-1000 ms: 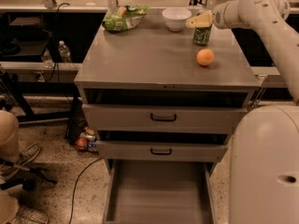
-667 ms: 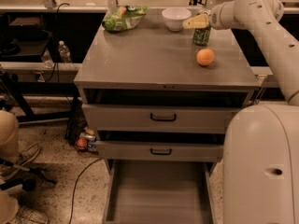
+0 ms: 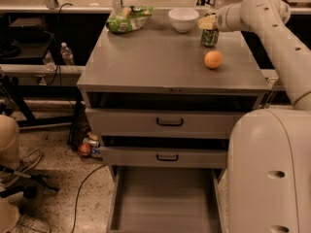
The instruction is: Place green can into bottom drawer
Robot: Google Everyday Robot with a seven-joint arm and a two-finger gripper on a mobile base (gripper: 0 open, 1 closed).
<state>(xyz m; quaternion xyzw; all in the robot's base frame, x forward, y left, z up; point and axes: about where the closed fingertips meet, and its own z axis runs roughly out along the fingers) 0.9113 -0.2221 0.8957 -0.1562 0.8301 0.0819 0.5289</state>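
Not much had changed from a second earlier, honestly. The gripper (image 3: 208, 25) reached around the upper part of the green can (image 3: 210, 38) from the side, at the back right of the grey cabinet top (image 3: 155, 62). Whether it had actually clamped onto the can or not, couldn't tell from this angle. The can hadn't budged: it was upright on the cabinet top, just behind the orange (image 3: 213, 59) and to the right of the white bowl (image 3: 183, 19), touching neither. The white arm (image 3: 272, 28) reached in from the right with a small shift in its pose. The green snack bag (image 3: 127, 19) was in its same spot at the back left. Down below, the bottom drawer (image 3: 165, 198) was pulled well out, just like earlier, and the can was nowhere near it. The two shallower drawers above, upper one (image 3: 170, 123) and middle one (image 3: 167, 157), were each out only a little, unchanged.
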